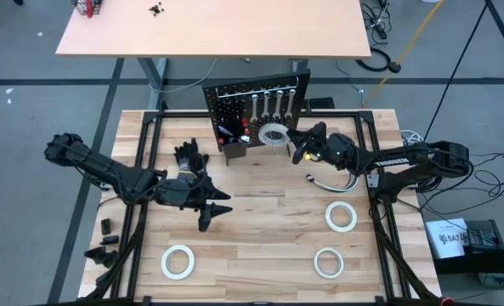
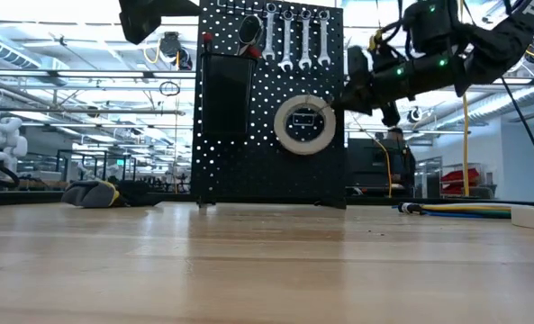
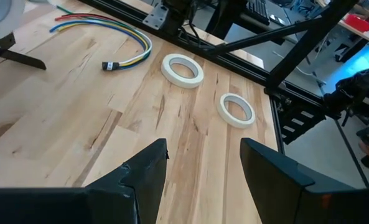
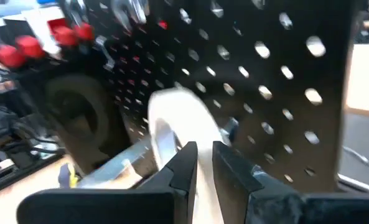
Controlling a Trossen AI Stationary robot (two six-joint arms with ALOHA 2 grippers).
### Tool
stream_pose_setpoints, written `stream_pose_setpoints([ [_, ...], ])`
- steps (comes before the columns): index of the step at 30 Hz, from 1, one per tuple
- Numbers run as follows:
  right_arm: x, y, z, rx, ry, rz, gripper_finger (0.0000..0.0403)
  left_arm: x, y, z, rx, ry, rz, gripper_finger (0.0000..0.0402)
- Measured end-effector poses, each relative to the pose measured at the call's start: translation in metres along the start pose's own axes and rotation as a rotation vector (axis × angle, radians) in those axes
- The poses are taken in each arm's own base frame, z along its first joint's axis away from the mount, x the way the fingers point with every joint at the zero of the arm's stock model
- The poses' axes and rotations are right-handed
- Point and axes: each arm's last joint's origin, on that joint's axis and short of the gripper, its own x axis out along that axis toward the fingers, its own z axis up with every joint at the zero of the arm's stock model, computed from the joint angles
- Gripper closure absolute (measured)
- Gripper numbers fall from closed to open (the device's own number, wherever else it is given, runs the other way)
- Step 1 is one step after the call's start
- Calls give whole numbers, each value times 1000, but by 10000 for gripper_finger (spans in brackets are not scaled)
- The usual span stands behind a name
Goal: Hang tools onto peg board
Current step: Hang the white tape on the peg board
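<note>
A black peg board (image 1: 256, 115) is stood upright at the far edge of the table (image 1: 260, 212), near the middle. Four silver wrenches (image 2: 295, 38) are hung in a row along its top, and red-handled screwdrivers (image 4: 22, 48) are kept in the box bin (image 2: 226, 94) on its left part. One white tape roll (image 2: 303, 124) is seen on a hook low on the board's face.

The right gripper (image 4: 204, 163) is held close to the board, right beside that roll. Its fingers are nearly pressed together with a thin gap between them, and nothing is clearly seen pinched there, so the roll appears to be released onto the hook. The left gripper (image 3: 203, 165) is parked over the table's left half with its fingers about half open and nothing held.

Three more rolls are left flat on the table: one near the near-left corner (image 1: 177, 261) and two toward the near-right corner (image 1: 341, 216) (image 1: 329, 263). A bundle of coloured cables (image 3: 119, 37) is lain near the right side.

The main risk is judged to lie in the withdrawal: if a fingertip is caught on the roll's edge, the roll could be dragged off its hook. The light board could also be nudged or tipped if the arm is swung sideways too near it.
</note>
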Motion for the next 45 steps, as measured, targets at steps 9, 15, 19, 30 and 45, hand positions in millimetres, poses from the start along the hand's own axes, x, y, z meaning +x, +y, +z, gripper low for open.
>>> stream_pose_setpoints([
  [9,-1,2,4,-109,53,-140,360,-1,-4,-2,5,7,-15,197],
  [15,-5,15,11,-86,-23,-63,371,-1,-4,-2,4,7,-15,197],
  [19,-9,28,16,-94,-98,4,399,-1,-4,-2,4,8,-15,197],
  [30,8,50,21,-103,60,76,402,-1,-3,-2,16,4,-9,197],
  [45,38,55,18,-196,225,-5,403,-1,-3,-2,33,0,-3,197],
])
